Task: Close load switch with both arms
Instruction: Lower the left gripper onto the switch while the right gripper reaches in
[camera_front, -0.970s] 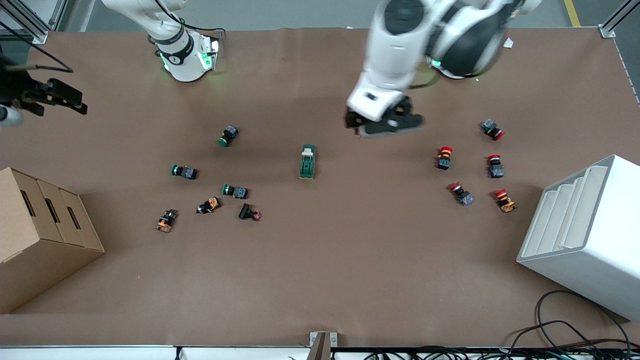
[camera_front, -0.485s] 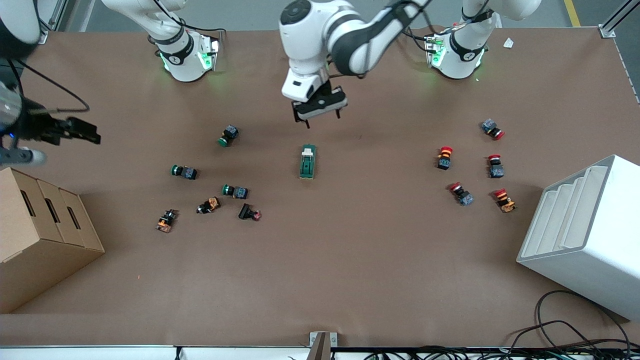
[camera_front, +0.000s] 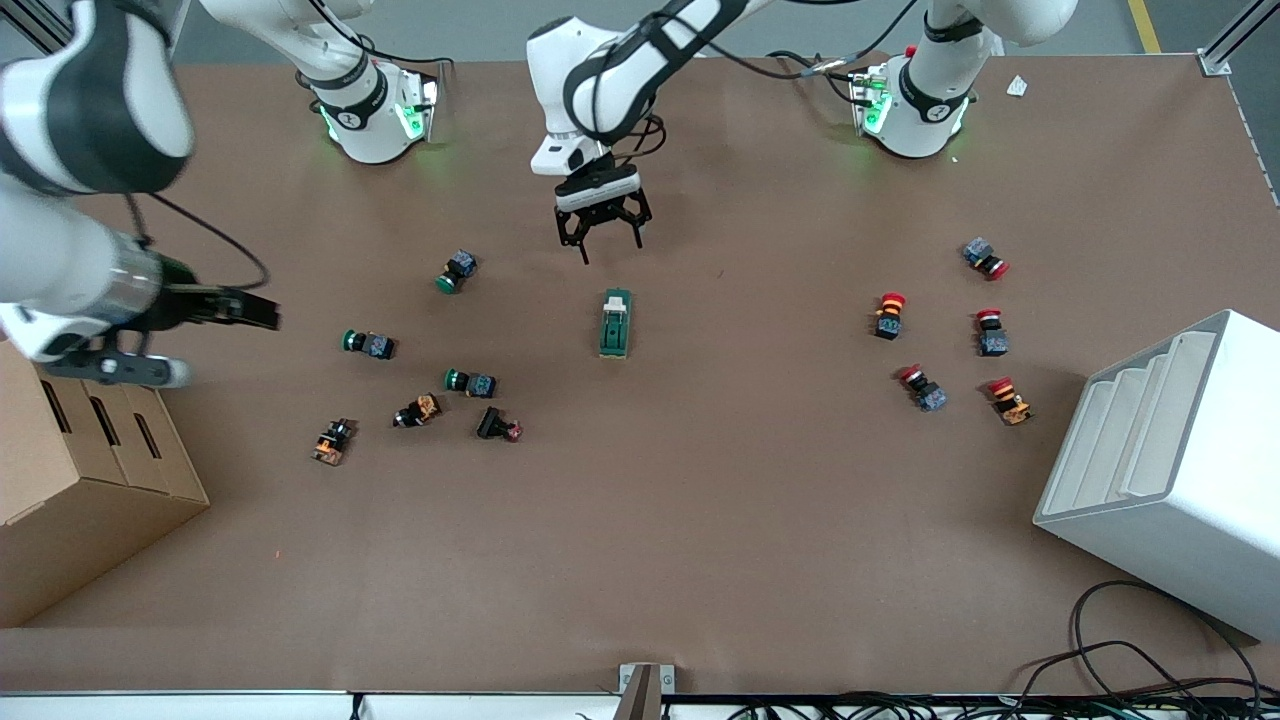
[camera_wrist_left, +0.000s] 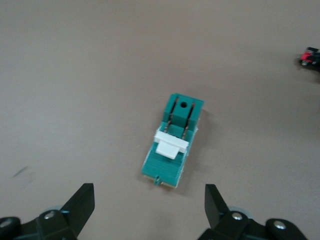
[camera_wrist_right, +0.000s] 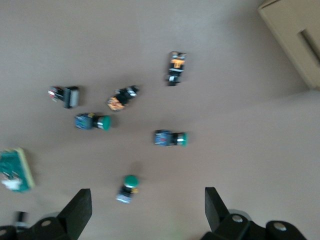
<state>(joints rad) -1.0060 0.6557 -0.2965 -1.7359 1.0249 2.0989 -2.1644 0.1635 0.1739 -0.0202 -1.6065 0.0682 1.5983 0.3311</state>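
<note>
- We see the load switch (camera_front: 616, 323) lying mid-table (camera_front: 700, 520), bare brown surface all around it.
- The left gripper (camera_front: 600, 222) hangs, jaws wide, over the table between the switch and the edge where the bases stand.
- The right gripper (camera_front: 238, 310), jaws wide, hovers beside the cardboard box (camera_front: 80, 480); its arm is partly cut off.
- The switch is green, with a white handle (camera_wrist_left: 170, 146) across it.
</note>
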